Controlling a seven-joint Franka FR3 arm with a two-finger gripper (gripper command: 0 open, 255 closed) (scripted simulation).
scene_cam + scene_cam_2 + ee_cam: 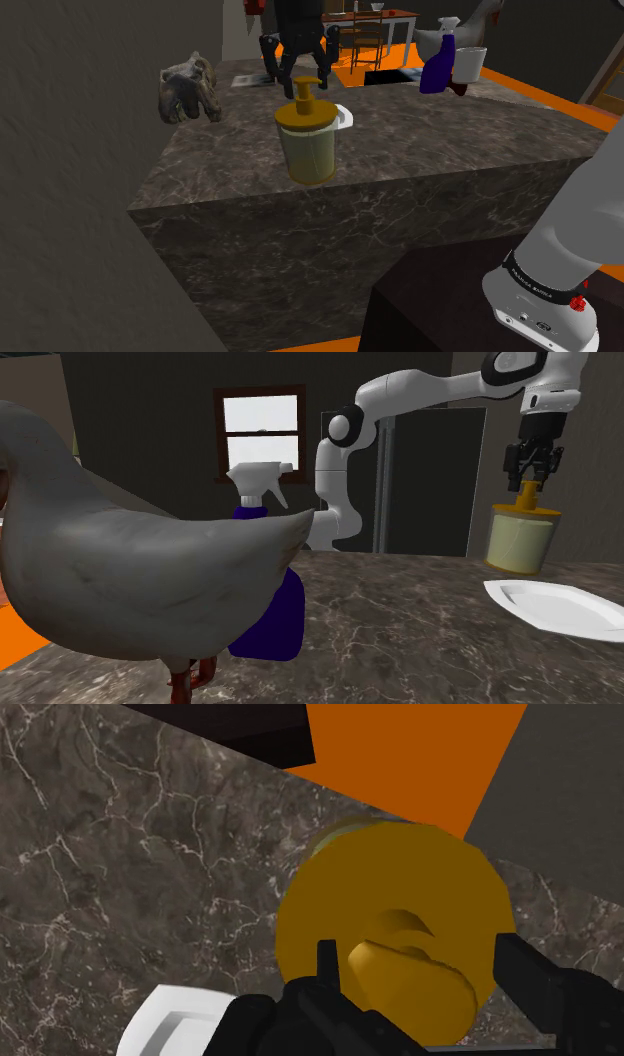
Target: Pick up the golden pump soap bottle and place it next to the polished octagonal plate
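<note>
So the gripper (531,480) is parked straight above the soap bottle (519,539), pointed down at it. The fingers (327,962) are spread fairly wide, and the golden pump head (410,969) is seen right between them, a bit closer to one finger than the other. No clasp can be made out: a sliver of gap is visible on at least one side, so nothing is held.

Directly under the gripper, the bottle is stood upright on the dark marbled counter (450,140). Its round golden cap (320,894) sits just below the fingertips, with the pale yellowish see-through body under that. In the shoulder view the bottle is placed close to the counter's near edge.

A white plate (560,607) is laid flat on the counter just beside the bottle, lower than the gripper and off to one side of it. Whether it's touched by the bottle can't be told.

Well away from the gripper, a purple spray bottle (440,62) and a grey goose figure (120,572) are found on the same counter.
</note>
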